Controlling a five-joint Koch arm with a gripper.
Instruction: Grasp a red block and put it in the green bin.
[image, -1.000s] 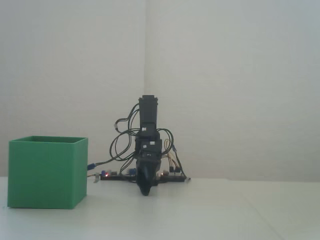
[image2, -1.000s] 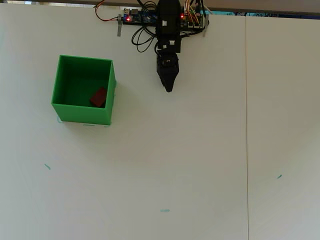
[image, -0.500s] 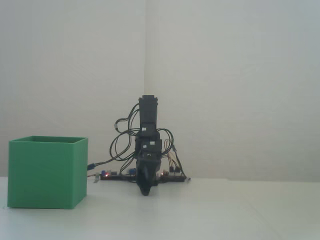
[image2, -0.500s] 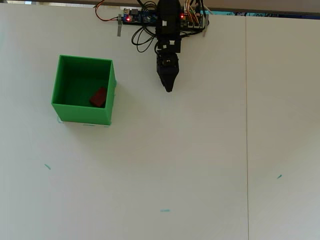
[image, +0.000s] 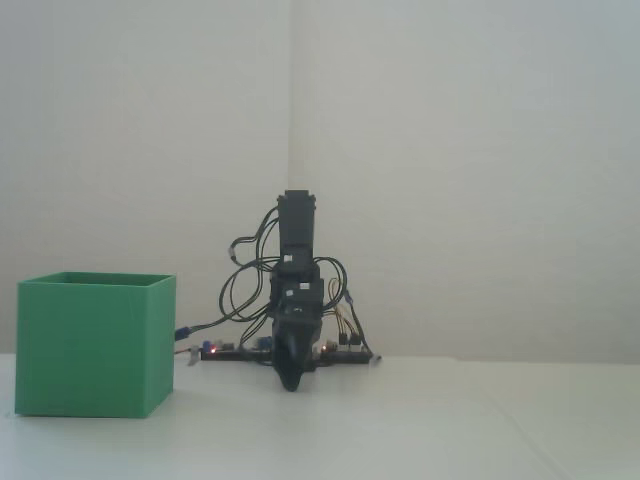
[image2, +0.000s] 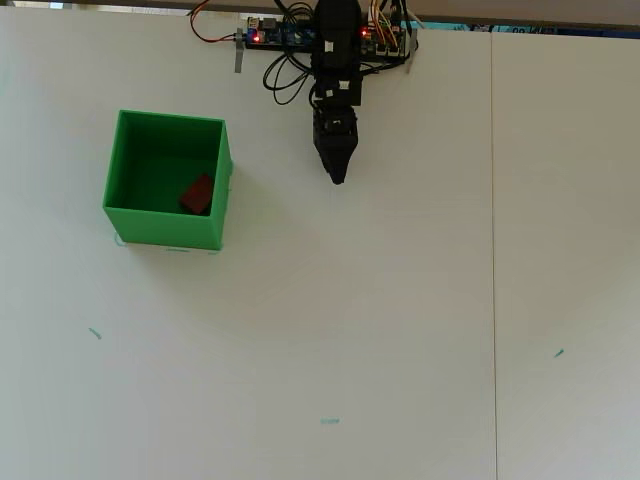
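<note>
Inside the green bin (image2: 128, 165) lies the small matte red block (image2: 196, 194), tilted; the end effector (image2: 338, 178) is clenched and empty

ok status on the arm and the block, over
Gripper empty, jaws together, parked near the arm's base. Red block lying inside the green bin, toward its right wall in the overhead view. Nothing between arm and bin.

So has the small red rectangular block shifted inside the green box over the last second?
No. The small red rectangular block lies by the same wall of the green box.
</note>
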